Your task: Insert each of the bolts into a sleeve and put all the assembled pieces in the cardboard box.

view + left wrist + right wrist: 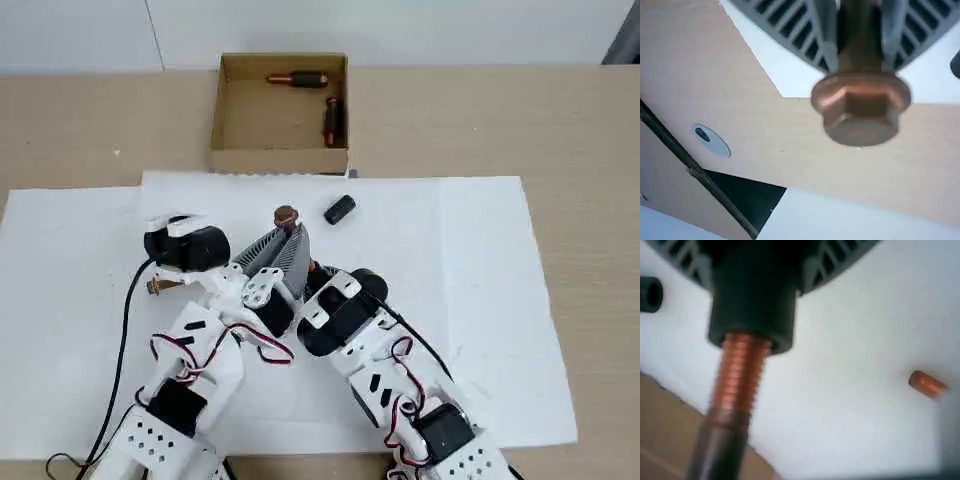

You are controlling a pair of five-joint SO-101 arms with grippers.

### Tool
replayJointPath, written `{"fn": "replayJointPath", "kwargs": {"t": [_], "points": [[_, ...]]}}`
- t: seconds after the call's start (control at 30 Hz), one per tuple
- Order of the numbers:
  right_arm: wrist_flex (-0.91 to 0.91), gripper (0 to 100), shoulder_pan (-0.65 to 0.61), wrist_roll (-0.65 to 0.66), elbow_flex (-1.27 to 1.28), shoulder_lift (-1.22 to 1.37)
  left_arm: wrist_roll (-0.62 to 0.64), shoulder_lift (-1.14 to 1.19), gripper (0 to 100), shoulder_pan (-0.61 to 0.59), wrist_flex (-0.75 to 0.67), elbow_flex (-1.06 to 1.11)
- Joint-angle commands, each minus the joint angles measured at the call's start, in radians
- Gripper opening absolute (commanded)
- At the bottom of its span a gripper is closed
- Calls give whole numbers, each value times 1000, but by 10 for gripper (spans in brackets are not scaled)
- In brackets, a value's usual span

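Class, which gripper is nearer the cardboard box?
Left. The left gripper clamps the bolt just behind its head, which points at the cardboard box. The right gripper sits behind it, farther back, shut on the sleeve over the bolt's thread.

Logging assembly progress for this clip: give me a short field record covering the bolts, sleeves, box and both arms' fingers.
box: cardboard box holds two assembled pieces
left gripper: fingers shut on held bolt
right gripper: fingers shut on held sleeve, with the bolt's thread partly inside
loose on paper: loose sleeve, loose bolt
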Motion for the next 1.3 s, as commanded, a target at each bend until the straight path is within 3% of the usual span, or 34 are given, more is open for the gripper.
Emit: {"fn": "replayJointPath", "kwargs": {"t": [0.0,0.6,0.9,1.17,1.27], "points": [[-31,2,-8,6,11,-50,-6,0,5,-6,-5,-4],[-31,2,-2,8,11,-51,-6,0,5,150,322,-10],[-31,2,-2,8,11,-51,-35,0,7,160,339,-10],[-31,2,-2,8,11,-45,-155,0,205,38,338,-10],[-31,2,-2,8,11,-45,-201,0,222,6,338,-12]]}}
